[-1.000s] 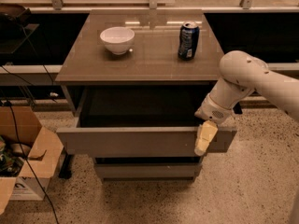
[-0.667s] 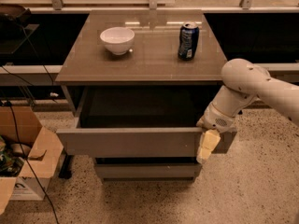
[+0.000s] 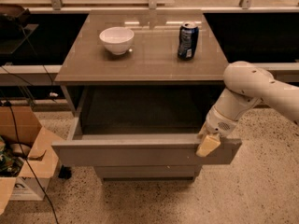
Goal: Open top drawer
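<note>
Your gripper sits at the lower right of the frame, on the top edge of the top drawer near its right end. You cannot tell how wide it stands. The drawer juts well out across the lower middle, its dark inside showing. Because the hold is off-centre, pull straight and slowly so the front does not skew or shake the bowl and can above.

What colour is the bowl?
The bowl is white, camera view; the tool is at the top drawer front.
</note>
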Robot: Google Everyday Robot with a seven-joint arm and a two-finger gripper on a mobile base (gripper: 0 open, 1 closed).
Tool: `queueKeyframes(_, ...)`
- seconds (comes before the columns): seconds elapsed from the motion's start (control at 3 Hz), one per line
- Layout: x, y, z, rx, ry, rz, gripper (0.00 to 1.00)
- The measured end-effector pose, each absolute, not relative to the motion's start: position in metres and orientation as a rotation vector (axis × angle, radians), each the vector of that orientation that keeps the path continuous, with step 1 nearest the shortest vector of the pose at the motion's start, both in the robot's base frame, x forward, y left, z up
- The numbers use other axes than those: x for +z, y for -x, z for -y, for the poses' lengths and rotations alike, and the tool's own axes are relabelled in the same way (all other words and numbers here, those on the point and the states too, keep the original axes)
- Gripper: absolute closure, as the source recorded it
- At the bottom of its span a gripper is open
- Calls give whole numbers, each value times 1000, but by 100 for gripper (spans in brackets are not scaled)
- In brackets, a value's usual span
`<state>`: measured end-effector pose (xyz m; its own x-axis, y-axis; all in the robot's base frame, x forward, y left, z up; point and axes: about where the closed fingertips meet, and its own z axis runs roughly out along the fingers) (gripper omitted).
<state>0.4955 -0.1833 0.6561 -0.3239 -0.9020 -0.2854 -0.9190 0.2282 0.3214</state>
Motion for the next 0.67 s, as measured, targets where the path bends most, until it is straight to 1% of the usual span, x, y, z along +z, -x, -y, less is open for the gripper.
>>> queueKeyframes(0.33, 657, -468, 181, 695, 1805, -2462, 61)
queueKeyframes(0.67, 657, -471, 181, 695, 1805, -2462, 38)
